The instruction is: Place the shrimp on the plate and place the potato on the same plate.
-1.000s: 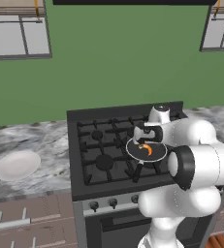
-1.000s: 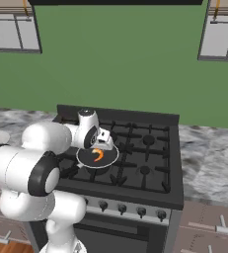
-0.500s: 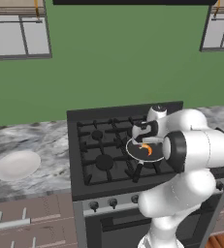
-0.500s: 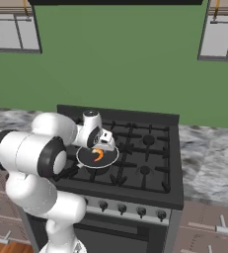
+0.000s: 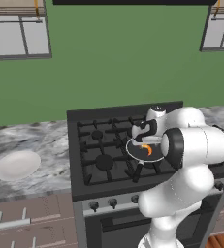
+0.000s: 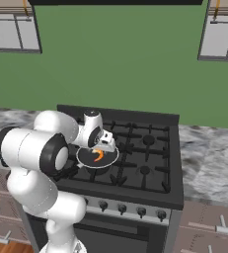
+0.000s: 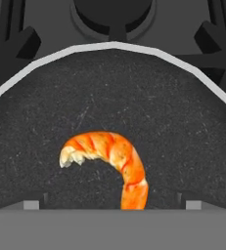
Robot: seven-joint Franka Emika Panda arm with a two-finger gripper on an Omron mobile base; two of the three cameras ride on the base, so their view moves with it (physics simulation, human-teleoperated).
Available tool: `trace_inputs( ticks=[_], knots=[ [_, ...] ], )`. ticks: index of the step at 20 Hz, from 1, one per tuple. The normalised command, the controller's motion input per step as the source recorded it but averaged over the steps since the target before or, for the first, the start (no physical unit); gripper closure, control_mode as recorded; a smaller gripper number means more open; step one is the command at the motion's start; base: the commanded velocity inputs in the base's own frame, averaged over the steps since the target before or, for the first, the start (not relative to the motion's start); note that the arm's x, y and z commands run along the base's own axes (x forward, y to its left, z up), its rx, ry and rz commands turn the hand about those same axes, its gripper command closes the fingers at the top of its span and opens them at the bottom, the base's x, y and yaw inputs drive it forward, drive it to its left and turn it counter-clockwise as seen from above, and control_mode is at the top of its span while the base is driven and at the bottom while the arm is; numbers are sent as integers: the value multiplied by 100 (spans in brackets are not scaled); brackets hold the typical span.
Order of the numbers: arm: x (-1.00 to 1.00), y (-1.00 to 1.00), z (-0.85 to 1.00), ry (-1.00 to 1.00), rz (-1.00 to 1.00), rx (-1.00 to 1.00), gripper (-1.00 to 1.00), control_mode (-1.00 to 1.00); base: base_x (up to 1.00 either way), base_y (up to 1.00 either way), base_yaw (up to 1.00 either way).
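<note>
The shrimp [image 7: 112,156], a bright orange crescent, lies in the dark frying pan [image 7: 163,117] on the stove's front burner. It also shows as an orange speck [image 5: 146,149] [image 6: 98,156] in both base views. My gripper [image 7: 112,203] hangs just above the pan, open, its two tips standing wide on either side of the shrimp's tail without touching it. From the base it appears over the pan [image 5: 141,137] [image 6: 105,146]. The off-white plate [image 5: 17,164] rests on the marble counter far to the left of the stove. The potato is out of view.
The black gas stove [image 5: 101,145] has raised grates and burners around the pan. Its knobs [image 6: 121,209] line the front panel. Marble counter [image 6: 209,158] runs on both sides, with drawers below. A green wall with windows stands behind.
The arm's elbow has swung inward and forward. The hand stays over the pan with its jaws equally wide. The shrimp and the plate have not moved.
</note>
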Motion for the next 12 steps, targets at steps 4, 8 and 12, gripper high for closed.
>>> trace_inputs(
  ticks=[4,8,12],
  knots=[
    [-3,0,-8,0,0,0,-100,-100,0,0,0],
    [-1,0,-10,0,0,0,-100,-100,0,0,0],
    [0,0,-12,0,1,0,-100,-100,0,0,0]
  ],
)
